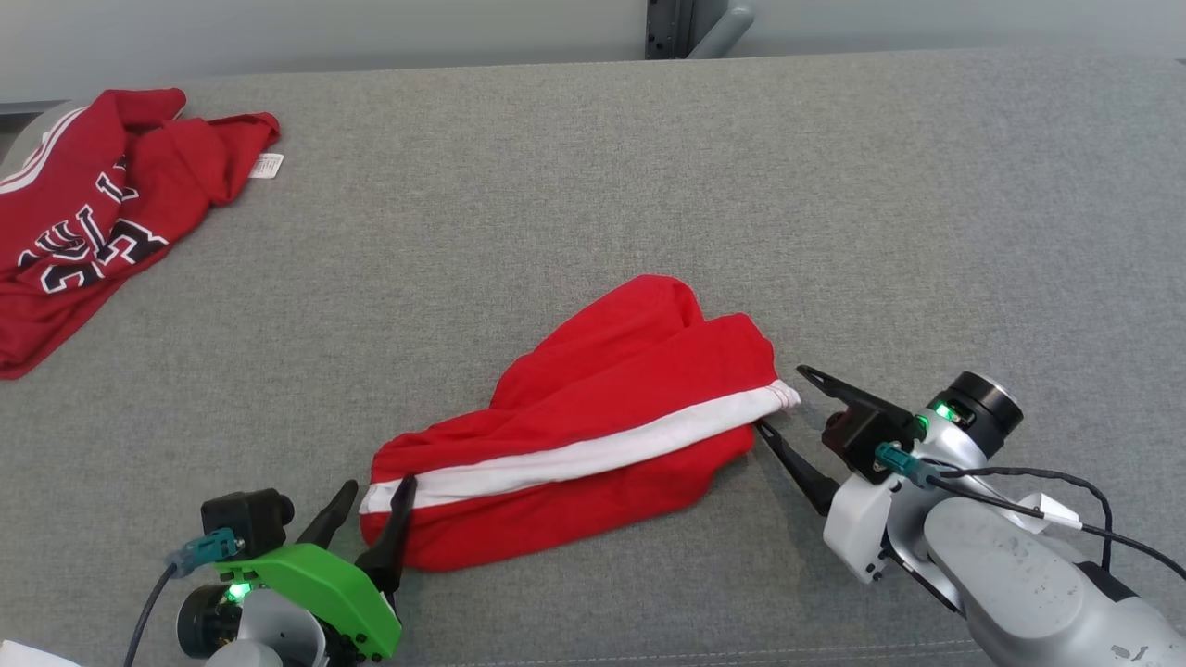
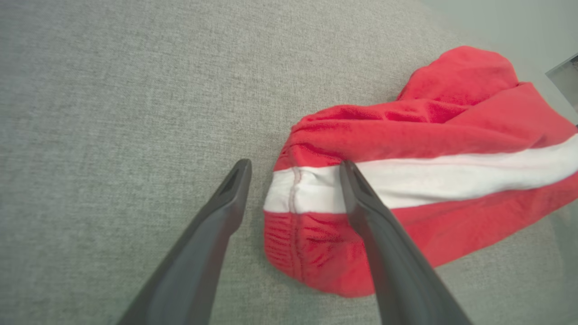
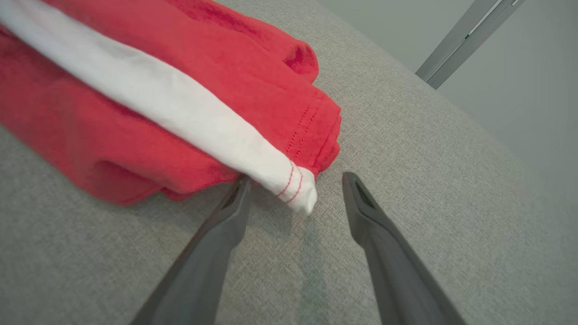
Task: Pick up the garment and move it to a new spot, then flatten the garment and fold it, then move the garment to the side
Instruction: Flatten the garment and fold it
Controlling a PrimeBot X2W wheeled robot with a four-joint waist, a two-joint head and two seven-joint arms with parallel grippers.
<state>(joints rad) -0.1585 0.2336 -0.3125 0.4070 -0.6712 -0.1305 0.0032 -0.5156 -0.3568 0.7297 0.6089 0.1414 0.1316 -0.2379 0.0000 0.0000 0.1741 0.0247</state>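
**Scene layout, left to right**

1. Far left, rear of the bench (image 1: 574, 167): a second red garment (image 1: 83, 213) with black-and-white lettering lies crumpled. A small white label (image 1: 267, 165) projects from its right edge. It is well apart from the work area.

2. Lower left: the left fingers (image 1: 398, 519) (image 2: 384, 253) are spread wide and grip nothing. In the left wrist view, one finger lies across the gathered end of the garment, its tip on the white stripe. The other finger is over bare grey fabric just beside that end.

3. Centre: the garment (image 1: 593, 408) (image 2: 429, 135) (image 3: 135, 113) is red with one white stripe (image 1: 574, 454) running along its length. It lies bunched on the bench, between the two sets of fingers. The near-left end is low in the head view and the far-right end is higher.

4. Right: the right fingers (image 1: 797, 463) (image 3: 212, 253) are also spread wide and hold nothing. In the right wrist view, the stitched tip of the white stripe lies between the two fingertips. One fingertip is against the lower red fold and the other is over bare bench.

5. Rear, right of centre: a grey metal post (image 1: 695, 28) (image 3: 465, 40) stands behind the bench.
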